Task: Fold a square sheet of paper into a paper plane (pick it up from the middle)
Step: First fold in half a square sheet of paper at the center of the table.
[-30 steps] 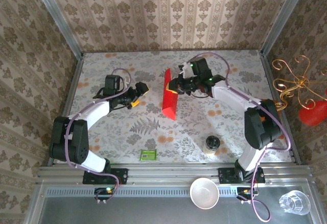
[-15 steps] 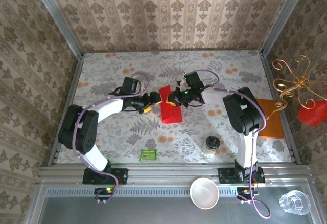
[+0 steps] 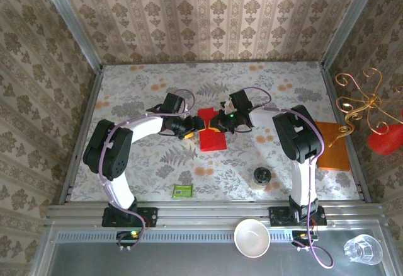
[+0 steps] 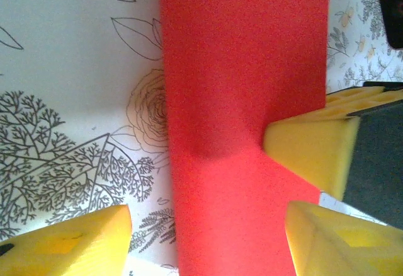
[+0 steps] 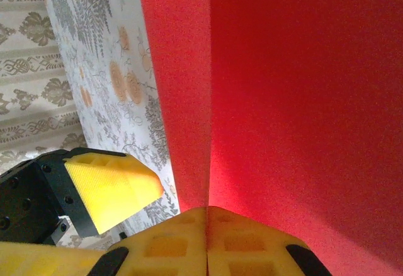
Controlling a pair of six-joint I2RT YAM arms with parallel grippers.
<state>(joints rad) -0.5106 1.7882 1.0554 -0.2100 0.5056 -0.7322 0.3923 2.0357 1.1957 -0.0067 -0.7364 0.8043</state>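
Squarely within left gripper (image 4: 208,222) (jaws apart): paper (image 4: 242,68)

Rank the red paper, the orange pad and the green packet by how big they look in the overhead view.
1. Orange pad and red paper: about alike, both partly hidden, so unranked.
2. Green packet: clearly smallest.

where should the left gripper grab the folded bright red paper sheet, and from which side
Probably the free long edge of the folded bright red paper sheet, on the left arm's side, coming in low from there. It is a thin folded strip lying nearly flat, the right gripper pinches the opposite side, and the open left gripper sits on that side.
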